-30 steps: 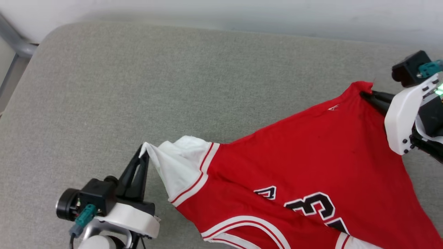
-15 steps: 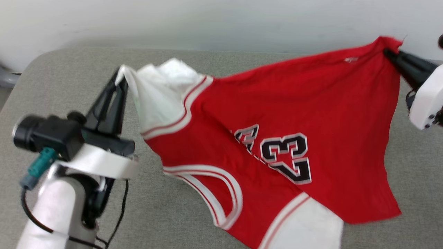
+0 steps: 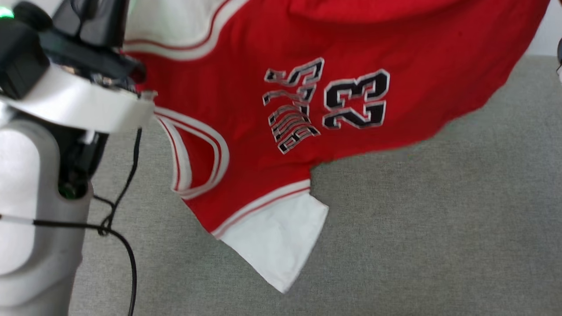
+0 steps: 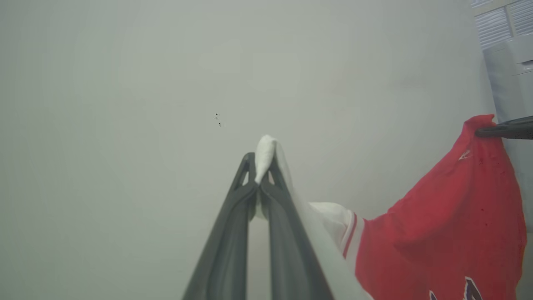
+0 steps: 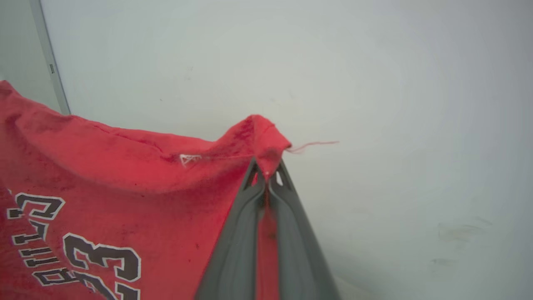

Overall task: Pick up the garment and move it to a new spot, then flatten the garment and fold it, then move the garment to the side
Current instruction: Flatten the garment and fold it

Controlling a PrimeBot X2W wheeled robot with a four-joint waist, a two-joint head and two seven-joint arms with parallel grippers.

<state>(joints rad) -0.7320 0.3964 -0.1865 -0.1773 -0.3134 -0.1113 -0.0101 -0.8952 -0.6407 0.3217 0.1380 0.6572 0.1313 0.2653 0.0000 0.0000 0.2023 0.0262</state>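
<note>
Head view: garment [image 3: 351, 52] hangs spread above the grey cushion [image 3: 417, 219], numbers facing the camera; the left arm [image 3: 26, 210] hides its upper left edge, with a black cable [image 3: 127, 175] beside it.
Left wrist view: left gripper [image 4: 260, 160] pinches a white sleeve tip; bare wall [image 4: 125, 83] behind.
Right wrist view: right gripper [image 5: 266, 168] is clamped on a red corner, where a loose thread [image 5: 312, 144] sticks out.

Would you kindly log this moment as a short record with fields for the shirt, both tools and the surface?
shirt: red with white sleeves, held up and spread between both tools, lettering facing the head camera
left tool: shut on a white sleeve tip
right tool: shut on a red corner
lower sleeve: hangs down over the surface
surface: grey fabric, below the shirt
</note>
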